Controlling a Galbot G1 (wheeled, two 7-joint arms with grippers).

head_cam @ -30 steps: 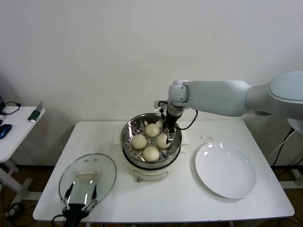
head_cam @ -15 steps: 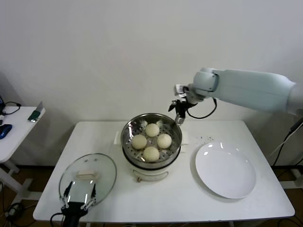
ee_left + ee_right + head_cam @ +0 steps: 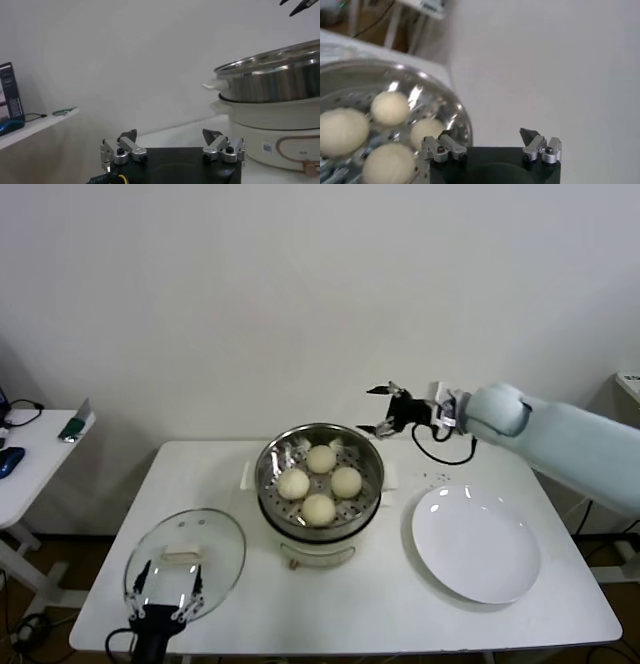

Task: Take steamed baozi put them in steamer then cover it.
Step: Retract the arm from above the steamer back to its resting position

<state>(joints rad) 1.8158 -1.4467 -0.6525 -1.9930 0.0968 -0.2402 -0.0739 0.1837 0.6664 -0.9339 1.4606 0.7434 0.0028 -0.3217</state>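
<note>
all 4 steamed baozi (image 3: 319,484) sit inside the steamer (image 3: 372,489) at the table's middle, so loading looks done. the cover (image 3: 186,559) lies flat on the table near the front left, not yet on. the left gripper (image 3: 164,595) hangs spread just over it; the right gripper (image 3: 383,410) is spread, empty, above the steamer's far rim.

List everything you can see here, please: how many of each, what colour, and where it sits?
buns: four, cream-white, inside the steamer.
steamer: one, shiny steel on a white base, middle of the table.
lid: one, clear glass with a cream handle, flat on the table's near left corner.
plate: one, white, bare, right of the steamer.
table: one, white.
side table: one, white, far left, holding small items.
left gripper: one, black, jaws open, low by the lid's near edge.
right gripper: one, black, jaws open, in the air behind the steamer's right rim.
</note>
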